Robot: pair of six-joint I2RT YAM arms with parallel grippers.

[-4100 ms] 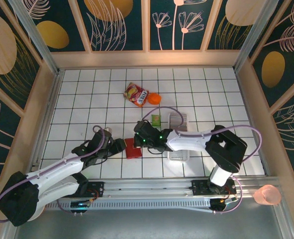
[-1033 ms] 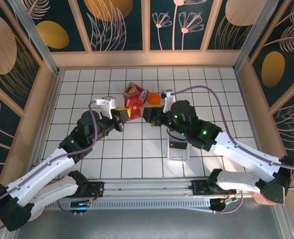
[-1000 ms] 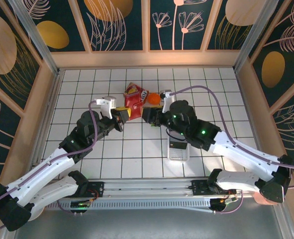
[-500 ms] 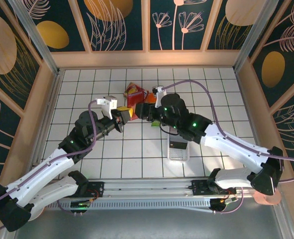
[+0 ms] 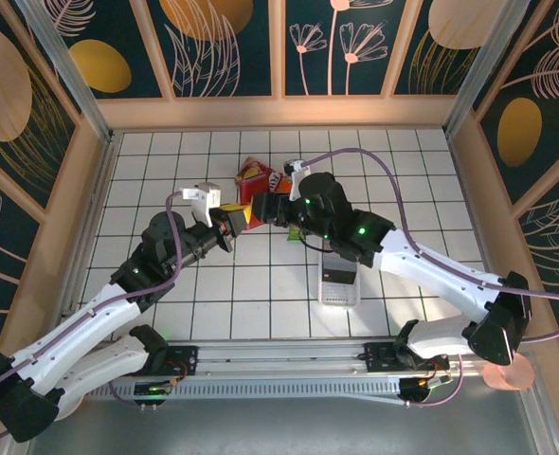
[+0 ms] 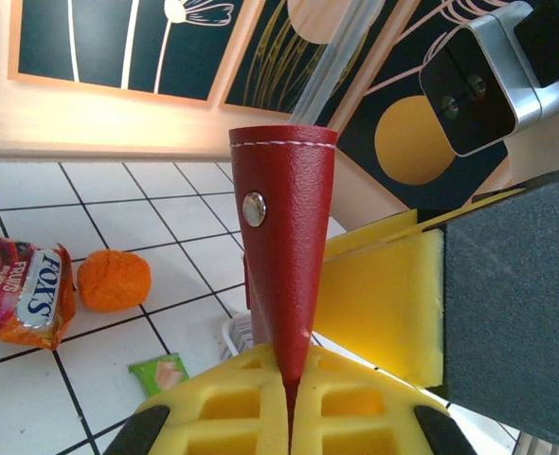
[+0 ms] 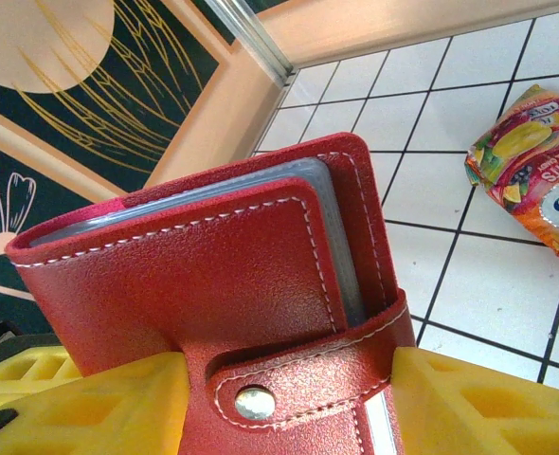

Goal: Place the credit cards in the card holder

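Left wrist: my left hand point(image 6: 289, 412) is clenched on the card holder point(image 6: 284, 246), aloft toward twelve o'clock over the tabletop point(image 6: 118, 218). My right hand point(image 7: 289, 398) flanks it; grip unclear. Probably light, supple leather: pinch the snap tab point(image 7: 303, 374).
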